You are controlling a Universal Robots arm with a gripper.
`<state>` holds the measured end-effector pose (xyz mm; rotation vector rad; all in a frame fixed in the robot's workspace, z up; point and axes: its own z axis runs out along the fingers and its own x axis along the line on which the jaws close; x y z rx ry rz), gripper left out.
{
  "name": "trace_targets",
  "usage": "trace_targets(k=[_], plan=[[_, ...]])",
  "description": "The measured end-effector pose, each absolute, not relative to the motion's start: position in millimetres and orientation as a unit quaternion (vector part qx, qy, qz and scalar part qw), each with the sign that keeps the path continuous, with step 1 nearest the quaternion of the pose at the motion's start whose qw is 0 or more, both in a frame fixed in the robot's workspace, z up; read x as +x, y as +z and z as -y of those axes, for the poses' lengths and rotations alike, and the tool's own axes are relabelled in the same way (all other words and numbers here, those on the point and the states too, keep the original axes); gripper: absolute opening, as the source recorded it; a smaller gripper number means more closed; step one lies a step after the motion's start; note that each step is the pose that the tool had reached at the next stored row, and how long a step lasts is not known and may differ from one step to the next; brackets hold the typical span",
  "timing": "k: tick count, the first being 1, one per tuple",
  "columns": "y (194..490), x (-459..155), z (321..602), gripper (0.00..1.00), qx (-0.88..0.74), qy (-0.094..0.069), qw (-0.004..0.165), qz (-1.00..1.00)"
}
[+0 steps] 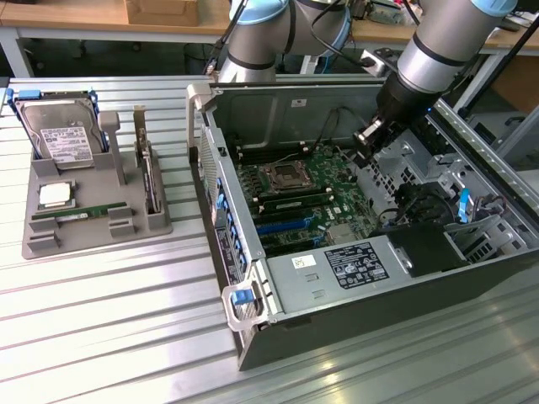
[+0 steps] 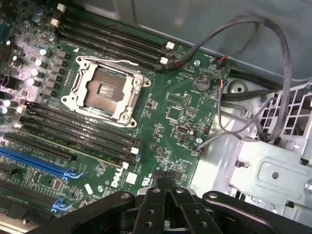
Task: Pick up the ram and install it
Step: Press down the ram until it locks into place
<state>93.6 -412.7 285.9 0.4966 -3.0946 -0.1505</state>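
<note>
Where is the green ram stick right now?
The ram lies in the grey tray on the exterior view's left, just in front of the square silver chip.

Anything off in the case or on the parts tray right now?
Nothing stands out. The motherboard shows an empty CPU socket and tidy slots, with no visible damage. One ram lies flat in the grey tray beside the CPU chip. The gripper hangs shut over the board, holding nothing.

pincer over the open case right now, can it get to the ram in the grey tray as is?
Probably yes: the ram lies exposed in the grey tray, nothing above it. The shut pincer sits over the motherboard, away across the case wall.
</note>
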Motion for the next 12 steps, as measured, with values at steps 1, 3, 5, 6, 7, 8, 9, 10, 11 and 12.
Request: trace_targets(k=[1, 3, 5, 6, 7, 8, 9, 10, 11, 12], plan=[[285.8, 93.6, 412.7, 0.1, 0.148, -0.048, 0.001, 0.988], [285.8, 93.6, 412.7, 0.1, 0.136, -0.048, 0.001, 0.99], [285.8, 93.6, 412.7, 0.1, 0.122, -0.048, 0.0, 0.991], [285.7, 93.6, 412.7, 0.1, 0.115, -0.048, 0.0, 0.992], [285.7, 93.6, 412.7, 0.1, 0.11, -0.048, 0.0, 0.993], [285.7, 93.6, 412.7, 0.1, 0.103, -0.048, -0.001, 0.994], [285.7, 93.6, 412.7, 0.1, 0.097, -0.048, -0.001, 0.994], [285.6, 93.6, 412.7, 0.1, 0.091, -0.048, -0.001, 0.995], [285.6, 93.6, 412.7, 0.1, 0.085, -0.048, -0.002, 0.995], [285.5, 93.6, 412.7, 0.1, 0.079, -0.047, -0.002, 0.996]])
